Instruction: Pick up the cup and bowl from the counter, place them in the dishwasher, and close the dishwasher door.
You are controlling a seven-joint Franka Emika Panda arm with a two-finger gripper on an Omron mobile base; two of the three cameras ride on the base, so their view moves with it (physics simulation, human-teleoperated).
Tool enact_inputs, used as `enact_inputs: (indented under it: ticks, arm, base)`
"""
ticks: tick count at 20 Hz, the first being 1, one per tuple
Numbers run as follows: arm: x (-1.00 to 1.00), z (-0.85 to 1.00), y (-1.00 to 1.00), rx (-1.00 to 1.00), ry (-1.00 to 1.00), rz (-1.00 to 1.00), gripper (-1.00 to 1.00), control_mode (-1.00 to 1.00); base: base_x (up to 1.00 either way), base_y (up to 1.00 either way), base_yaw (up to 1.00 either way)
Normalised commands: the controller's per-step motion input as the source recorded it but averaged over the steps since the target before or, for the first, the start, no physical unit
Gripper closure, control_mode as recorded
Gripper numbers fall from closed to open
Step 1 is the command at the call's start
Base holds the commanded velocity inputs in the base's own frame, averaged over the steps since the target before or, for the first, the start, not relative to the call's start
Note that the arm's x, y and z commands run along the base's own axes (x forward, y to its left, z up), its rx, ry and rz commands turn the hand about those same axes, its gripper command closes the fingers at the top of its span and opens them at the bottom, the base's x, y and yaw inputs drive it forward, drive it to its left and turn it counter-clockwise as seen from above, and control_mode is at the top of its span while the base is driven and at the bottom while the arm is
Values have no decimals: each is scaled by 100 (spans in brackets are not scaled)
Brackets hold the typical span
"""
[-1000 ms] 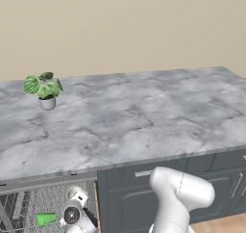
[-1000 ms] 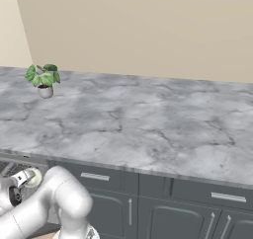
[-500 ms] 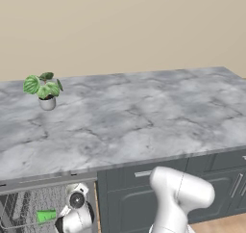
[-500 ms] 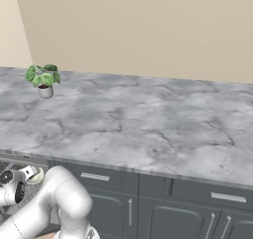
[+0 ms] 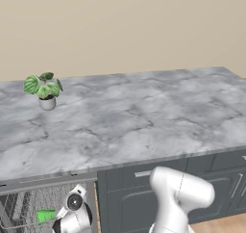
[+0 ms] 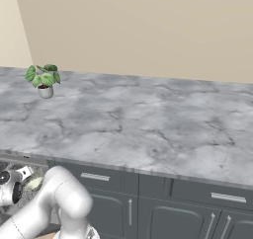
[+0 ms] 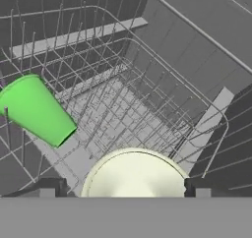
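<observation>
The bright green cup (image 7: 37, 109) lies tilted on its side in the dishwasher's grey wire rack (image 7: 147, 109); it also shows as a green patch (image 5: 46, 215) in the left base view. Right of it, the pale cream bowl (image 7: 135, 175) rests on the rack mesh. My gripper (image 7: 123, 187) hangs just over the bowl, open, one dark fingertip (image 7: 51, 187) at each side of the rim and a gap on the left. The hand (image 5: 73, 216) reaches down into the dishwasher (image 5: 24, 208) below the counter (image 5: 144, 116). The dishwasher door is out of view.
A white pot with a leafy plant (image 5: 45, 90) stands at the counter's back left. Dark grey cabinets with silver handles (image 6: 227, 197) run to the right of the dishwasher. Upright rack tines (image 7: 59, 40) stand behind the cup.
The jaws have gone from shut to wide apart, letting go of the bowl in the rack. The hand has barely shifted; the cup has not moved.
</observation>
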Motion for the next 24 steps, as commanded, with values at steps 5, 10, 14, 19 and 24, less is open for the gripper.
enact_inputs:
  ticks: [5,10,14,19,24]
  arm:
    - [-50,38,39,0,-13,0,-100,-100]
    - [-40,24,9,2,-7,0,-100,-100]
    - [-26,41,0,12,-1,0,-100,-100]
    - [-4,27,0,13,0,0,-100,-100]
    - [-29,16,1,14,0,0,-100,-100]
  base:
    - [0,0,0]
    - [0,0,0]
    - [0,0,0]
    - [0,0,0]
    - [0,0,0]
